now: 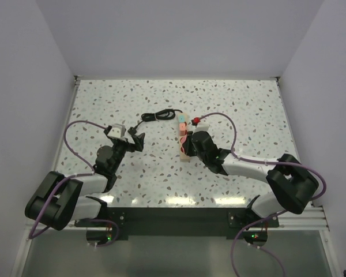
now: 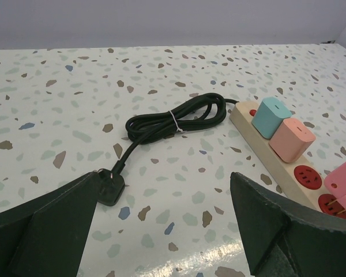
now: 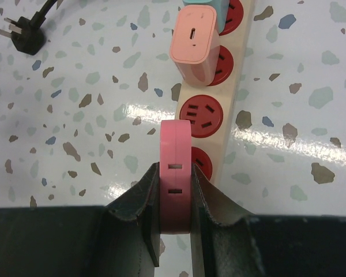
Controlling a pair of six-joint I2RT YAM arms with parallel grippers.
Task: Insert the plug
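Observation:
A beige power strip (image 3: 244, 81) with red sockets lies on the speckled table. A teal adapter (image 2: 268, 115) and a pink adapter (image 3: 195, 43) are plugged into it. My right gripper (image 3: 176, 193) is shut on a pink-red plug block (image 3: 176, 167), held upright over the left edge of the strip next to an empty socket (image 3: 200, 115). Its prongs are visible. A black plug (image 2: 109, 187) on a bundled black cord (image 2: 176, 118) lies flat on the table. My left gripper (image 2: 164, 190) stands open just in front of it, its left finger (image 2: 57, 225) beside the plug.
White walls enclose the table on three sides. In the top view the power strip (image 1: 184, 151) lies at the centre, the cord (image 1: 158, 116) to its left, and both arms reach in from the near edge.

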